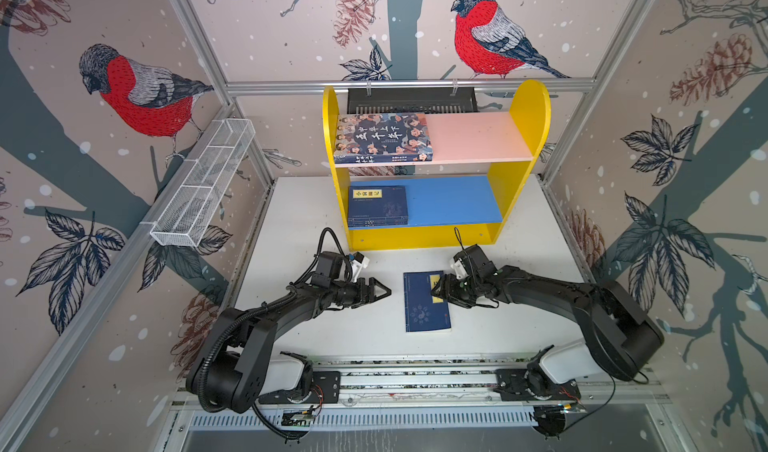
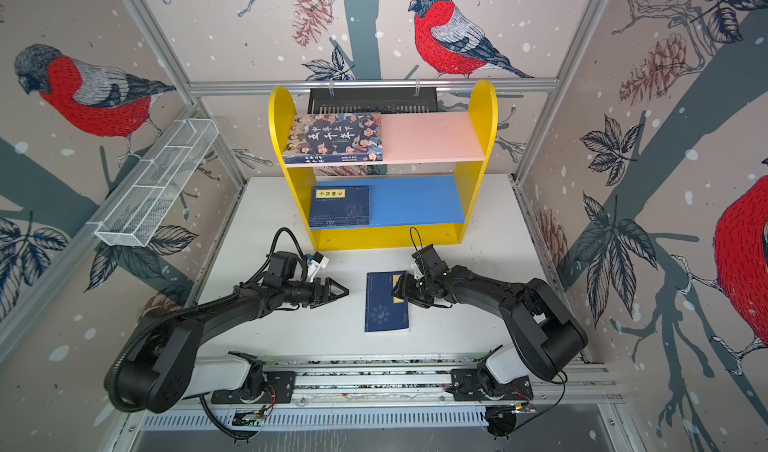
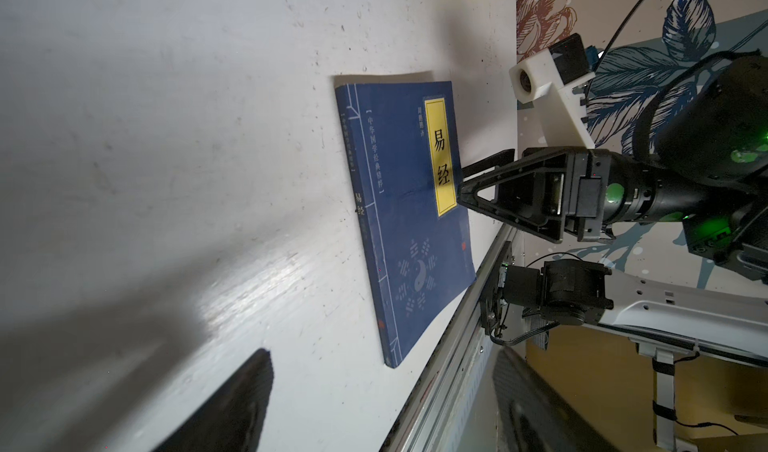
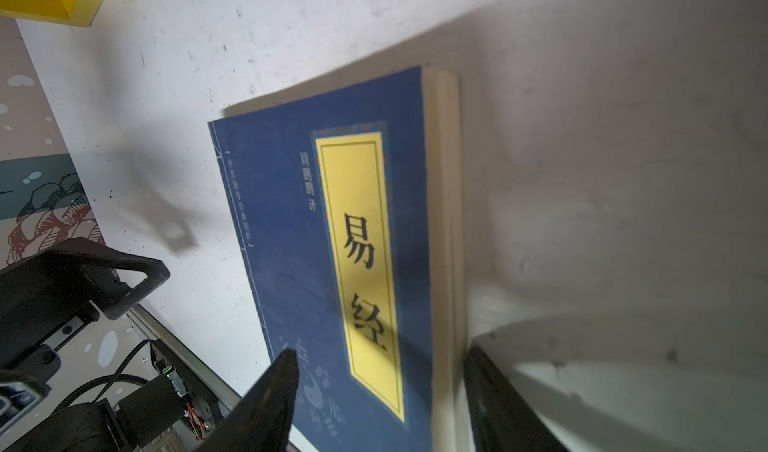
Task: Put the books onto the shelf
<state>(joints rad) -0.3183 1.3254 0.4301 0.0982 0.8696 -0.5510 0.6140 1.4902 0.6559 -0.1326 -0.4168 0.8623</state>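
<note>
Books lie in three spots in both top views. We see one navy 易经 book (image 1: 424, 312) lying flat on the white counter (image 1: 353, 337), just below the centre of the frame, in front of the yellow shelf (image 1: 532, 109) and apart from it. On the shelf, the cartoon-cover book (image 1: 382, 138) lies flat on the left half of the pink upper board (image 1: 478, 136), and a stack of navy books (image 1: 378, 204) lies on the left half of the blue lower board (image 1: 453, 198); we cannot count the stack.

The right end effector (image 1: 435, 292) reaches in from the right of the frame to the 易经 book's page edge, at the yellow title label (image 4: 361, 263). Its jaws stand apart: in the right wrist view one finger (image 4: 274, 396) hangs over the blue cover and the other sits just beside the page edge, so it has hold of nothing. Whether either finger touches the book we cannot tell.

The left end effector (image 1: 386, 291) hovers left of the book, near its spine but apart from it, tip pointing toward it. Its jaws are wide apart and empty.
</note>
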